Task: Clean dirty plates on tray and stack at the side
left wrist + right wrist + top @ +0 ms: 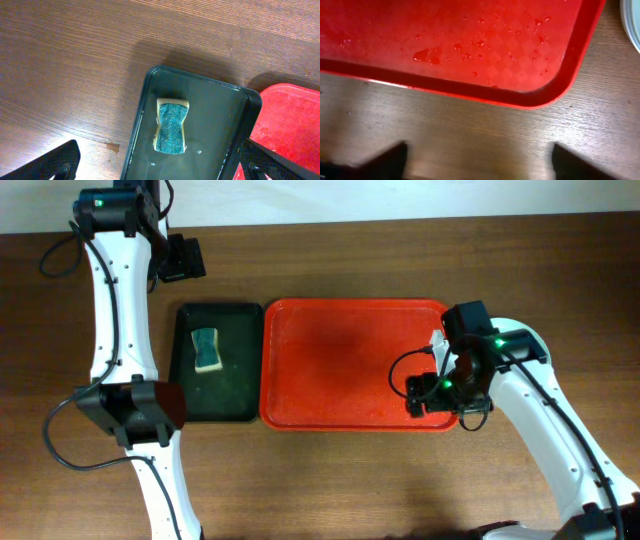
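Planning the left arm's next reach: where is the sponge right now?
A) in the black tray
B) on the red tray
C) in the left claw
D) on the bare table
A: the sponge lies flat inside the black tray, beside the red tray, and the left claw is open with nothing in it.

Robot lab: wooden table point(340, 480), white wall point(400, 195)

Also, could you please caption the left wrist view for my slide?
Left gripper hovers open over a teal-topped sponge lying in the black tray, red tray alongside.
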Controlling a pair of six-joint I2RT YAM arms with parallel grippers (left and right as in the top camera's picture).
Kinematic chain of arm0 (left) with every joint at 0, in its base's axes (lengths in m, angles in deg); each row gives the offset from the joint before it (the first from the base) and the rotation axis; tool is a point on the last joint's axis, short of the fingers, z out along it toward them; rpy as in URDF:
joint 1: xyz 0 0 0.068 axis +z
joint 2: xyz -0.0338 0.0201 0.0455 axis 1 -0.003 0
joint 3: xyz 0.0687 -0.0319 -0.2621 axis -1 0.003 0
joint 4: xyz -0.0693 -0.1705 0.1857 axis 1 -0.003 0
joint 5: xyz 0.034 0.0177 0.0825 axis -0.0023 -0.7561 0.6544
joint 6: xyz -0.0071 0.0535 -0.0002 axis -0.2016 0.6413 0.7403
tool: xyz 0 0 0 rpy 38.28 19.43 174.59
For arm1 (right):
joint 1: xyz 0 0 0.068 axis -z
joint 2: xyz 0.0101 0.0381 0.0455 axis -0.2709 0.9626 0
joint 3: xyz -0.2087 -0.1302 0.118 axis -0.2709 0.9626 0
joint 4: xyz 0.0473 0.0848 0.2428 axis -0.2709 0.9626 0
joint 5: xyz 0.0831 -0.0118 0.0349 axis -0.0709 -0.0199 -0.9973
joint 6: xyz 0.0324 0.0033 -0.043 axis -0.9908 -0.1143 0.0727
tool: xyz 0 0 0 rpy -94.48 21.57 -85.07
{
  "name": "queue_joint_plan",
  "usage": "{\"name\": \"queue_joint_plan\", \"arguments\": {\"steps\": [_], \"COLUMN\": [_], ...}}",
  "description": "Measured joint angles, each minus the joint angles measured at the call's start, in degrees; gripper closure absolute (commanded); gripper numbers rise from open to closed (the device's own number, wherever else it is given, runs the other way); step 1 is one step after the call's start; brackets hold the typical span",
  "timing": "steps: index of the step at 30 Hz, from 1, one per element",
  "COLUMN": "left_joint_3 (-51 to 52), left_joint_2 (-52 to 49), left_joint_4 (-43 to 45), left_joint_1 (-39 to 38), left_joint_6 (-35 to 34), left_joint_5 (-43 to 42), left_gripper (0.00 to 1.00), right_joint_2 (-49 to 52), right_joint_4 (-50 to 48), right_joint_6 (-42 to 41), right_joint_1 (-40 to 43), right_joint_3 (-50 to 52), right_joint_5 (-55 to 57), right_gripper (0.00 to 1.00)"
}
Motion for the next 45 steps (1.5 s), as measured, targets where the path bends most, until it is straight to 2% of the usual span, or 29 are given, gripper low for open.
{"name": "queue_joint_plan", "arguments": {"steps": [15, 20, 22, 28, 38, 42, 45], "left_joint_3": [0.0, 0.0, 0.0, 0.0, 0.0, 0.0, 0.0], "left_joint_2": [0.0, 0.0, 0.0, 0.0, 0.0, 0.0, 0.0], "left_joint_4": [0.0, 0.0, 0.0, 0.0, 0.0, 0.0, 0.0], "left_joint_1": [0.0, 0.0, 0.0, 0.0, 0.0, 0.0, 0.0], "left_joint_6": [0.0, 0.0, 0.0, 0.0, 0.0, 0.0, 0.0], "left_joint_5": [0.0, 0.0, 0.0, 0.0, 0.0, 0.0, 0.0], "left_gripper": [0.01, 0.01, 0.01, 0.01, 0.01, 0.01, 0.01], "right_joint_2": [0.0, 0.0, 0.0, 0.0, -1.7, -9.0, -16.9], "right_joint_4": [0.0, -6.2, -9.7, -11.9, -12.2, -12.3, -10.6], "right_joint_6": [0.1, 0.3, 1.9, 8.6, 16.7, 17.8, 17.9], "right_joint_1": [0.0, 0.0, 0.0, 0.2, 1.4, 1.4, 1.4], "right_joint_3": [0.0, 0.0, 0.0, -1.0, -21.7, -28.5, -29.4], "right_joint_5": [0.4, 1.3, 1.5, 2.1, 3.6, 3.0, 2.5], "right_gripper": [0.02, 0.01, 0.02, 0.02, 0.02, 0.02, 0.02]}}
